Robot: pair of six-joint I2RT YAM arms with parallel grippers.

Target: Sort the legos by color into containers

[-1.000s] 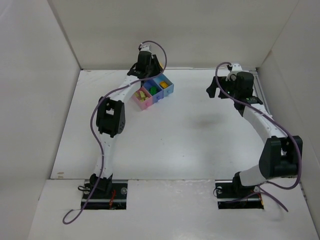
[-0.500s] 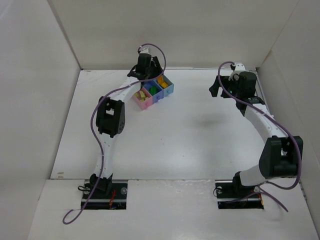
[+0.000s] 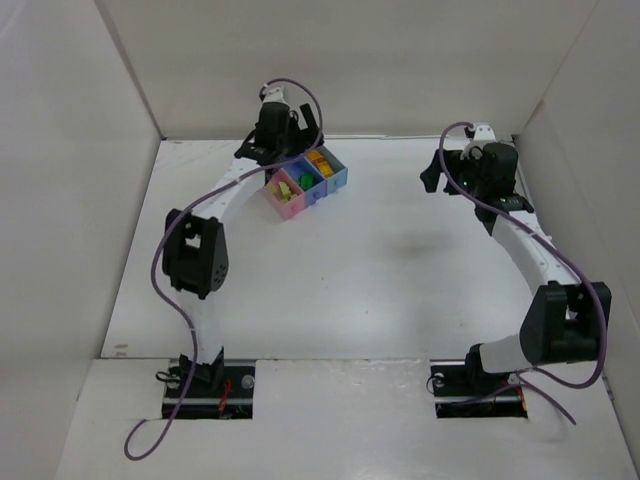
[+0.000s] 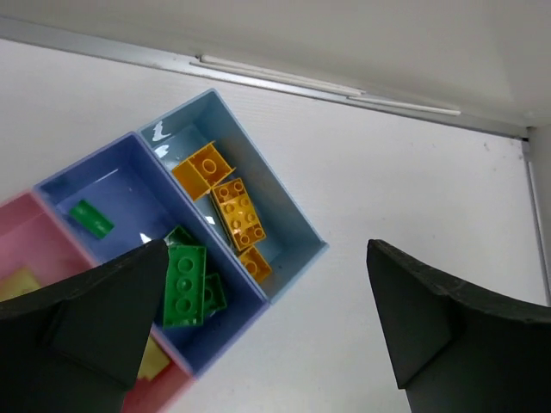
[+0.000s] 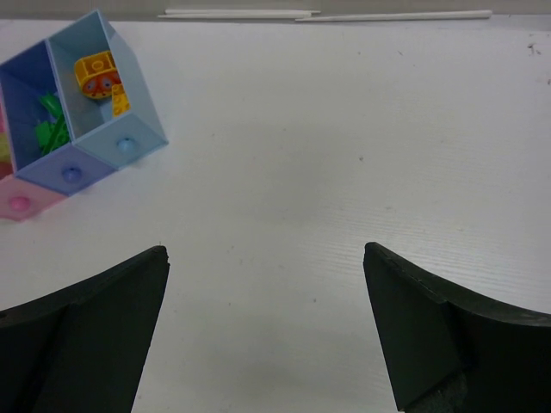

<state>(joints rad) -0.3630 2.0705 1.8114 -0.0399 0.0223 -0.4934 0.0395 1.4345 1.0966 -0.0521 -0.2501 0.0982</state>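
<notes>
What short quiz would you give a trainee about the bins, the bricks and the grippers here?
1. True or false: the left gripper holds a brick.
2. Which bin holds the orange bricks? A pink, B purple-blue, C light blue.
3. Fill in: the middle bin holds ___ bricks.
Key: 1 false, its jaws stand open and empty. 2 C, the light blue bin. 3 green bricks.

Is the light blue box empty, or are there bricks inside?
Not empty. The light blue box has several orange-yellow bricks lying inside it, as the left wrist view shows.
</notes>
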